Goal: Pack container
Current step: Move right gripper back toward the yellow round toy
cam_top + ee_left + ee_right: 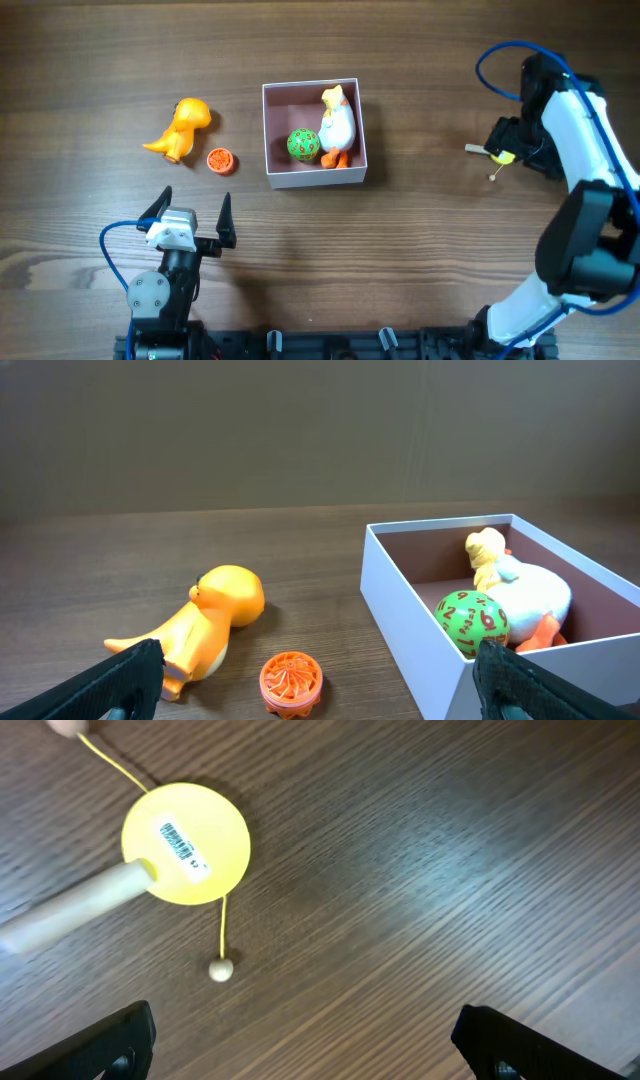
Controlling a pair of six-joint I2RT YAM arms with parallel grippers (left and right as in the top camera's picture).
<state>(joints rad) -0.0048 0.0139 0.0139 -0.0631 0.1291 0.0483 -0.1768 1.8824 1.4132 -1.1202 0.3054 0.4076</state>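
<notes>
The container [314, 177], a white-walled square box with a pinkish inside, sits mid-table and holds a green numbered ball [303, 144] and a white duck toy [337, 124]; it also shows in the left wrist view [400, 610]. An orange dinosaur toy [181, 128] and a small orange ribbed wheel [221, 160] lie left of it. A yellow drum toy with a wooden handle [186, 843] lies on the table at the right. My left gripper [193, 213] is open and empty, short of the wheel [291, 682]. My right gripper [310, 1045] is open and empty beside the drum toy [500, 156].
The wooden table top [420, 260] runs to the front edge, where the arm bases stand. The drum toy's string bead [221, 969] lies just ahead of the right gripper. The dinosaur [205, 625] lies close to the left gripper's left finger.
</notes>
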